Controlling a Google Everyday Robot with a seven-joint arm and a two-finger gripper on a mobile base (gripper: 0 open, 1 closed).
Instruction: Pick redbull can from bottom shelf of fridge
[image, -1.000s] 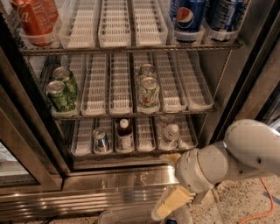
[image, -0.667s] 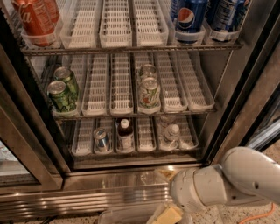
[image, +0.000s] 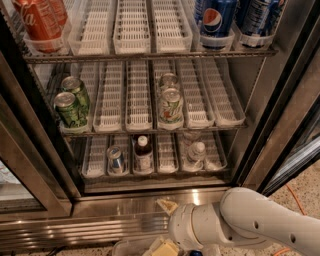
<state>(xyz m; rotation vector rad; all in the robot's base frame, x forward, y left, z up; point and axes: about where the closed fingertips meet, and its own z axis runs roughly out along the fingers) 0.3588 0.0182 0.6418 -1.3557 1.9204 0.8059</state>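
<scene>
The redbull can (image: 116, 159), slim and silver-blue with a shiny top, stands in a lane tray on the bottom shelf (image: 167, 156) of the fridge (image: 102, 220), left of centre. My gripper (image: 163, 245) is low at the picture's bottom edge, in front of the steel base and below the shelf, to the right of the can and well apart from it. It is partly cut off by the frame. My white arm (image: 250, 225) reaches in from the lower right.
A brown bottle with a white cap (image: 143, 152) stands right of the can, and a clear bottle (image: 196, 150) further right. Green cans (image: 71, 106) stand on the middle rack; a Coke can (image: 38, 20) and a Pepsi can (image: 218, 17) stand above. Black door frames flank the opening.
My arm has swung left and lower across the bottom of the view, and the gripper has dropped toward the bottom edge. The cans and bottles have not moved.
</scene>
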